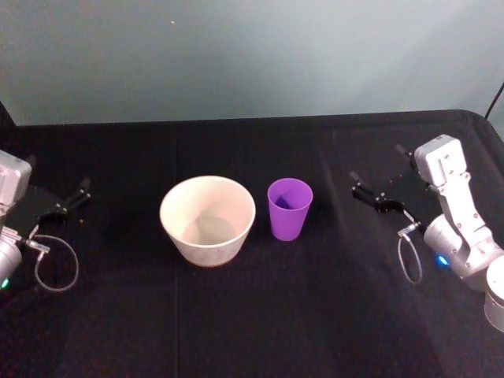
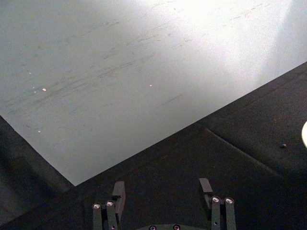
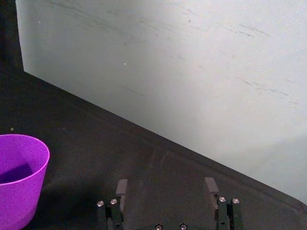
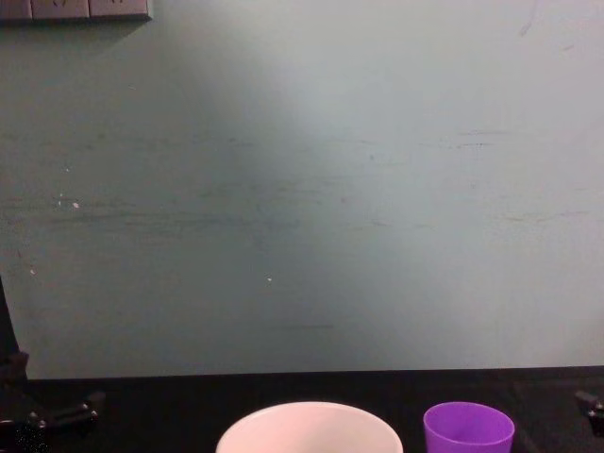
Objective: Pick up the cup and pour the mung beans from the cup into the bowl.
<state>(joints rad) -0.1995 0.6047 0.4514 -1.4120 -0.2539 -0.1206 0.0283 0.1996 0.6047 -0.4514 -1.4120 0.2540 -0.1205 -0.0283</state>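
Head view: smooth purple plastic tumbler point(image 1: 289, 207) stands upright just right of the wide off-white round bowl point(image 1: 206, 249), handy for pouring. Right gripper point(image 3: 166, 184) sits nearby, fingers spread, empty; left gripper point(image 2: 162, 184) is parked far left, likewise spread.

Bowl point(image 4: 309, 427) and cup point(image 4: 468, 430) side by side.
The pale bowl sits at bottom centre; the purple cup stands just right of it, apart, on a black table point(image 4: 179, 396) before a grey-green wall point(image 4: 302, 189).
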